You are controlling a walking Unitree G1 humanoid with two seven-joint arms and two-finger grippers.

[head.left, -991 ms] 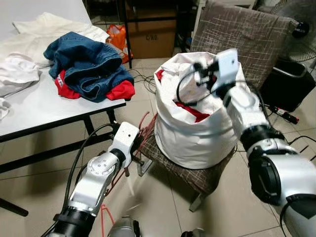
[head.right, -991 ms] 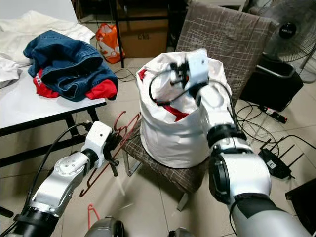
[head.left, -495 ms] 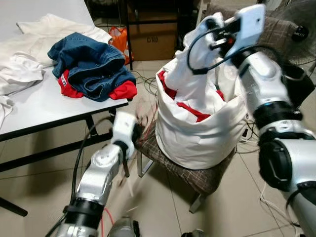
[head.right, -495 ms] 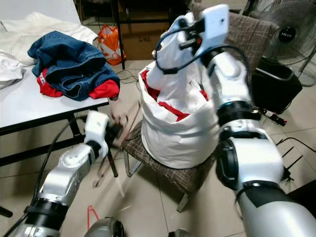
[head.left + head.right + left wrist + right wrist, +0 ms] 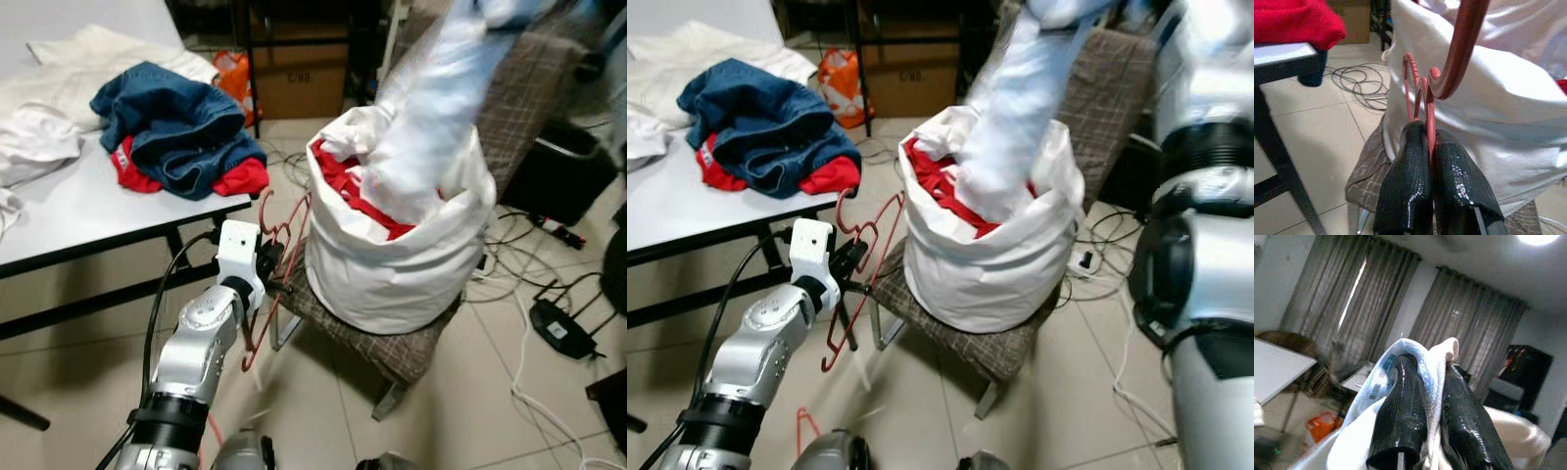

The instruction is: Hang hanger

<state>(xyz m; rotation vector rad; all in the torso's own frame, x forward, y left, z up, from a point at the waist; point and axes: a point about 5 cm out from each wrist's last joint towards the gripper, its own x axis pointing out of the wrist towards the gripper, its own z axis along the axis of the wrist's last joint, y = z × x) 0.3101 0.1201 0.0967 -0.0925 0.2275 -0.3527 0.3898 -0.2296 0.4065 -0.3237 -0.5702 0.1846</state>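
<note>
Left gripper (image 5: 1431,147) is clamping a thin red wire hanger (image 5: 862,264) beside the chair's front edge | right gripper (image 5: 1425,382) is pinching a white cloth garment (image 5: 431,127), blurred, seemingly lifting from the white laundry bag (image 5: 392,264) | risk: garment snagging, tipping bag.

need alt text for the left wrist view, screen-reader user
Two black fingers of the left gripper are shut on a red hanger, whose hook curls up in front of a white laundry bag. The bag sits on a plaid chair seat; a table edge with a red garment stands beside it, above cables on tiled floor.
</note>
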